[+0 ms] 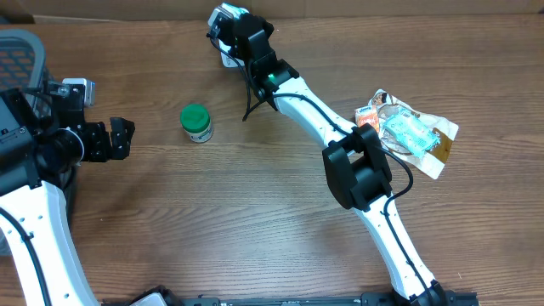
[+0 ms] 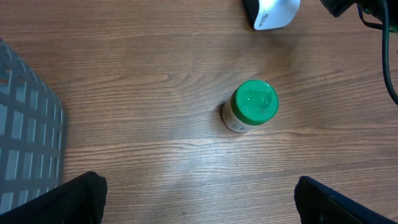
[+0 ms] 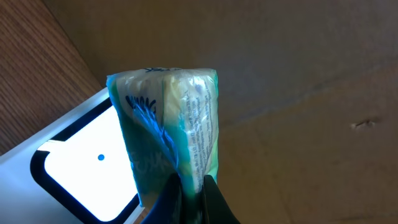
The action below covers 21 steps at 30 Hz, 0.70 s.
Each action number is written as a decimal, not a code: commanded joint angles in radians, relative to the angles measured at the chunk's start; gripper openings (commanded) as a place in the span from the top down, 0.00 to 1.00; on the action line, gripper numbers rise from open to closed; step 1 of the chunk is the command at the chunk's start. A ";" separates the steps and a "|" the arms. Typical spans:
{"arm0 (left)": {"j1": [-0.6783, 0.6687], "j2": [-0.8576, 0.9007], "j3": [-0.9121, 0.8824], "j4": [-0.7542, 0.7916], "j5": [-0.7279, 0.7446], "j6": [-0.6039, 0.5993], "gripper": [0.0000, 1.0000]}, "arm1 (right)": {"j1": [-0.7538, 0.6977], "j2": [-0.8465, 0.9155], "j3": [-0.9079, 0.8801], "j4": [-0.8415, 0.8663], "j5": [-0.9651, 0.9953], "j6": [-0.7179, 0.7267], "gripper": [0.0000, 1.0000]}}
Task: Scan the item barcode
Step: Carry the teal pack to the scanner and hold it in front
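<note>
Overhead: my left gripper (image 1: 119, 138), jaws spread wide and empty, is near a green-capped bottle (image 1: 196, 122); my right arm (image 1: 306, 102) reaches toward the table's far edge.
Left wrist: the bottle stands upright, the scanner (image 2: 270, 12) beyond it.
Right wrist: my right gripper (image 3: 189, 199) is clenched on a plastic-wrapped packet (image 3: 168, 137), just above the scanner's lit window.

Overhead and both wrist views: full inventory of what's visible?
bottle: 1, white with green lid, upright, table centre-left
scanner: 1, white, far table edge
held packet: 1, green-yellow, above scanner
packet pile: several, orange, teal, brown, table right
basket: 1, grey mesh, far left
table: 1, brown wood
left end effector: 1, black, open, left of bottle
right end effector: 1, black, shut on held packet
</note>
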 commanded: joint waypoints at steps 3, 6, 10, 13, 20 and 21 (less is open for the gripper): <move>0.005 0.003 0.002 0.001 0.004 0.008 0.01 | 0.002 -0.011 0.011 0.007 0.010 -0.002 0.96; 0.005 0.003 0.002 0.002 0.004 0.008 0.00 | 0.002 -0.011 0.011 0.000 0.010 -0.001 0.96; 0.005 0.003 0.002 0.002 0.004 0.008 0.00 | 0.008 -0.011 0.012 0.000 0.013 0.007 0.96; 0.005 0.003 0.002 0.001 0.004 0.008 0.00 | 0.013 -0.036 0.012 -0.002 0.012 0.090 0.96; 0.005 0.003 0.002 0.002 0.004 0.008 0.00 | 0.013 -0.237 0.012 -0.233 -0.107 0.451 0.96; 0.005 0.003 0.002 0.001 0.004 0.008 0.00 | 0.013 -0.281 0.012 -0.295 -0.129 0.516 0.96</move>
